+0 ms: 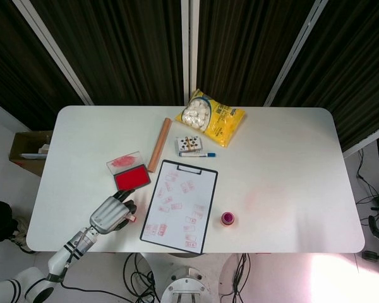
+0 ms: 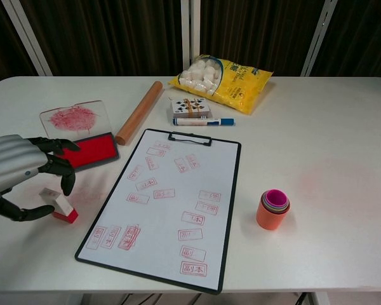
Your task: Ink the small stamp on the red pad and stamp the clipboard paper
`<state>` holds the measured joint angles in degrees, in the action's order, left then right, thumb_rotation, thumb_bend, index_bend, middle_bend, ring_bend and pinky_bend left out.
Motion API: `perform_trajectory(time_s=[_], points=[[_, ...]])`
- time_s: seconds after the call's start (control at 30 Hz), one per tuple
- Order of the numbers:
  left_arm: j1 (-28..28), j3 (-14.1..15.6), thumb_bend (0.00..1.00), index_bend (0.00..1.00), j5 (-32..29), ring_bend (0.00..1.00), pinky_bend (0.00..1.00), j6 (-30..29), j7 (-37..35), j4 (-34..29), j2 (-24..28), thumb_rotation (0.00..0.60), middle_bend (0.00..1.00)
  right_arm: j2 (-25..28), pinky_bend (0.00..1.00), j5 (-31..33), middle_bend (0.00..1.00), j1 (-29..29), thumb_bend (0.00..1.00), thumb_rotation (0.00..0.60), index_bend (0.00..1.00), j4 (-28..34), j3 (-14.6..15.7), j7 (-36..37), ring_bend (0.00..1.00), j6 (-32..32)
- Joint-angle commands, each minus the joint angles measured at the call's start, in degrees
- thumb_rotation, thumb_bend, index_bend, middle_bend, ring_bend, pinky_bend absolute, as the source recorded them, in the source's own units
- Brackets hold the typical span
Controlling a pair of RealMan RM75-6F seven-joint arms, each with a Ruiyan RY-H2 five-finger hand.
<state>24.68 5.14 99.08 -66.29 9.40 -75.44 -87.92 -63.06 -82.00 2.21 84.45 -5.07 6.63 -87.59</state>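
Beside the pad [image 2: 87, 151], left hand [image 2: 16, 175] cupped wide around stamp [image 2: 58, 206] (upright on worktop [image 2: 330, 140], not yet gripped), positioned for closing and lifting to ink.

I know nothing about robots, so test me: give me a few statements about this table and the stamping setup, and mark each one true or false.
1. The small stamp stands on the table beside the clipboard, not on the paper. True.
2. The red ink pad has its lid on. False: the pad is open, and its clear lid lies behind it.
3. The clipboard paper is blank. False: it already carries many red stamp marks.
4. The left hand is at the stamp with its fingers curled around it. True, though a firm grip cannot be confirmed.
5. The stacked cups sit on the clipboard. False: they stand on the table to its right.
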Motion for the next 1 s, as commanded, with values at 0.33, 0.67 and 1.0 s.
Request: perform_trajectory(time_s=[0.33, 0.67, 1.0], points=[[0.3, 0.6, 0.33, 0.50, -0.9, 0.13, 0.21, 0.0, -2.1, 0.6, -0.6, 0.600, 0.48, -0.2, 0.00, 0.3, 0.00, 0.1, 0.31, 0.600, 0.00, -0.2, 0.2, -0.2, 0.00, 0.4], [0.6, 0.6, 0.33, 0.55, -1.2, 0.15, 0.21, -0.7, -2.9, 1.6, -0.7, 0.600, 0.53, -0.3, 0.00, 0.3, 0.00, 0.0, 0.31, 0.600, 0.00, -0.3, 0.3, -0.5, 0.00, 0.6], [1.1, 0.6, 0.33, 0.56, -1.5, 0.17, 0.21, -0.9, -4.2, 2.1, -0.7, 0.600, 0.56, -0.5, 0.00, 0.2, 0.00, 0.0, 0.31, 0.600, 0.00, -0.2, 0.5, -1.0, 0.00, 0.7]])
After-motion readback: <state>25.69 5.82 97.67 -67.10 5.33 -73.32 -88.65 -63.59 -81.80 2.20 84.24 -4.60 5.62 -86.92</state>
